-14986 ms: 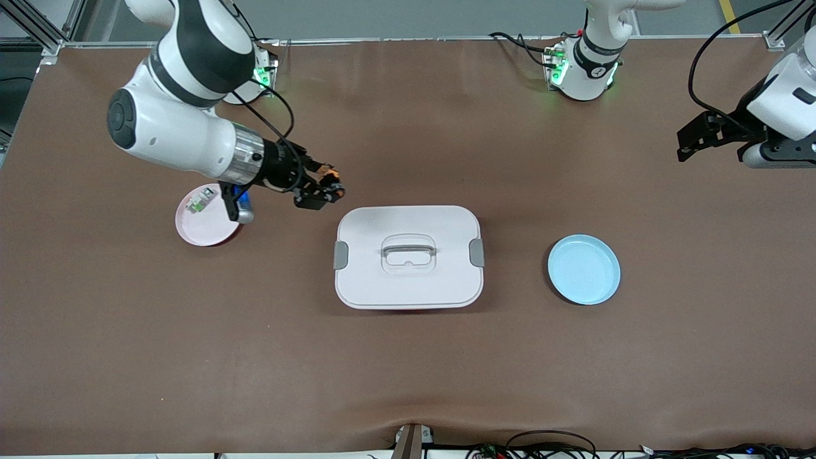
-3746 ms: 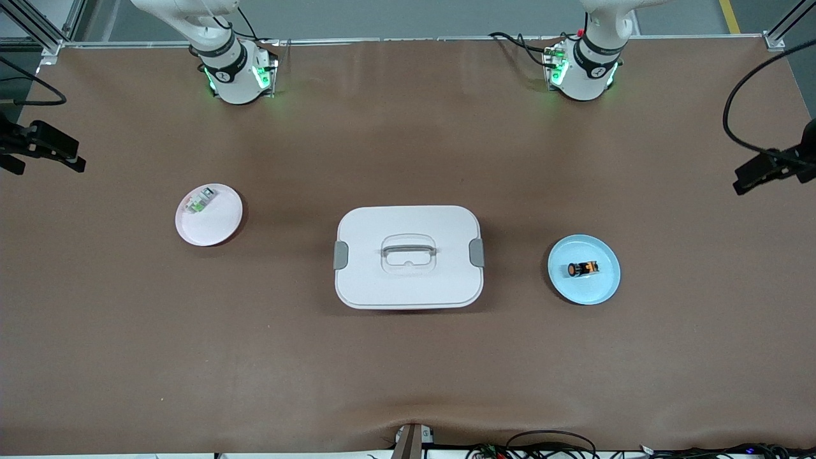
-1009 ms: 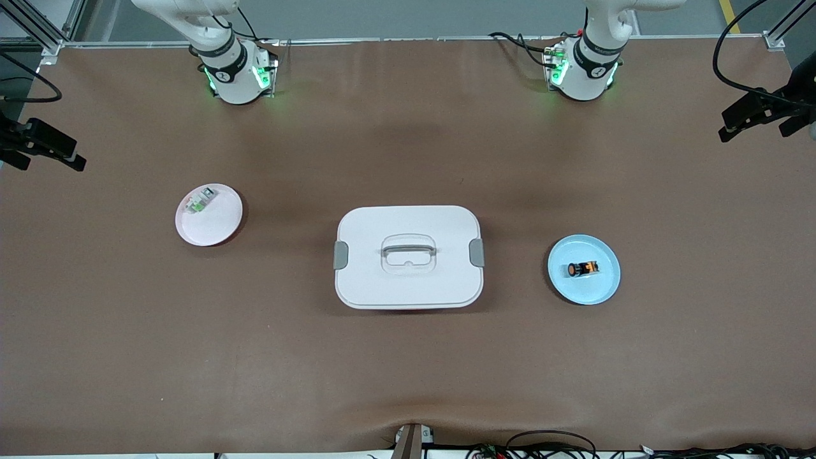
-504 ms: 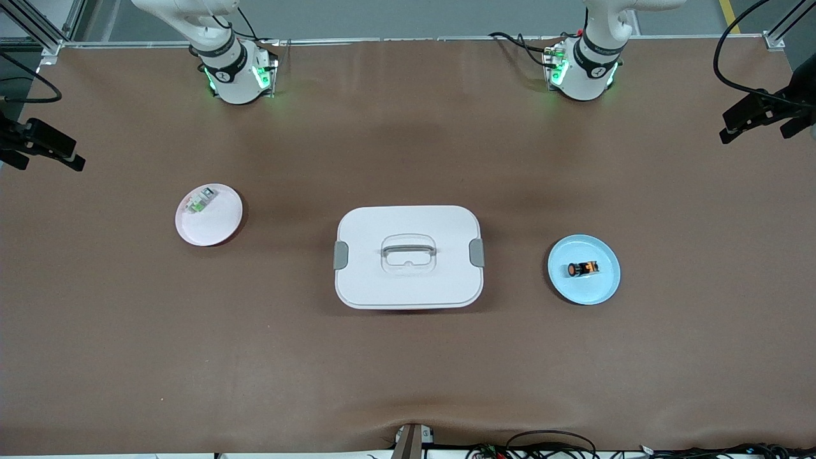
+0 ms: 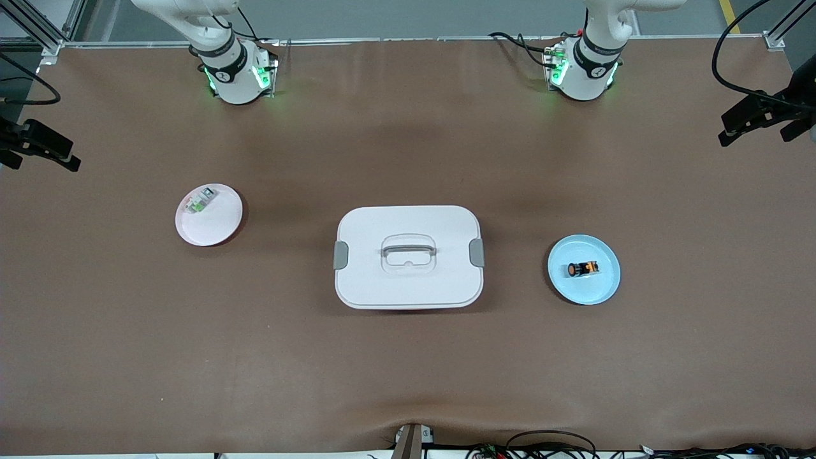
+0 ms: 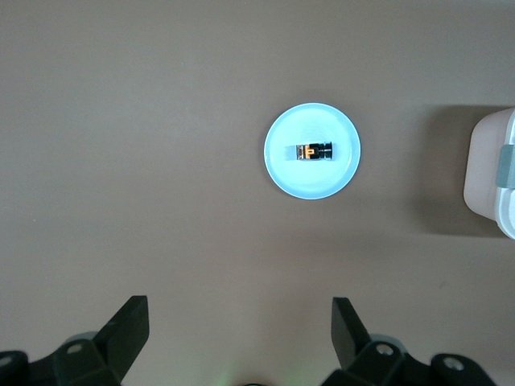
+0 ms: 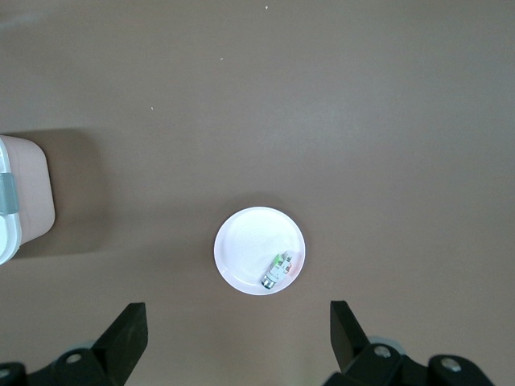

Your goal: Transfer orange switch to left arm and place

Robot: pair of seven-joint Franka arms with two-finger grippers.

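A brown tabletop (image 5: 408, 370) seen from high up, with two white robot arms based along one long edge. The orange switch (image 5: 582, 269) – a tiny black cylinder with an orange cap – lies on its side in a pale blue plate (image 5: 602, 290) toward the left arm's end of the tabletop. Its long axis runs along the length of the tabletop, with the orange cap pointing away from the box (image 5: 408, 284).

The box, white with grey side latches, sits in the middle, between the blue plate and a pink plate (image 5: 217, 226) toward the right arm's end. The pink plate holds only a small green-and-clear component (image 5: 199, 202).

The left pincer (image 5: 755, 121) hangs high over its end of the tabletop, fingers spread wide and empty; in its wrist view the switch lies well apart from it, straight out ahead of the open jaws. The right pincer (image 5: 38, 146) is also spread and empty, waiting over the other end.

The left arm is clearly the nearer to the switch. Bare tabletop surrounds both plates, so there is open room to move; the box is the only obstacle between the two ends.
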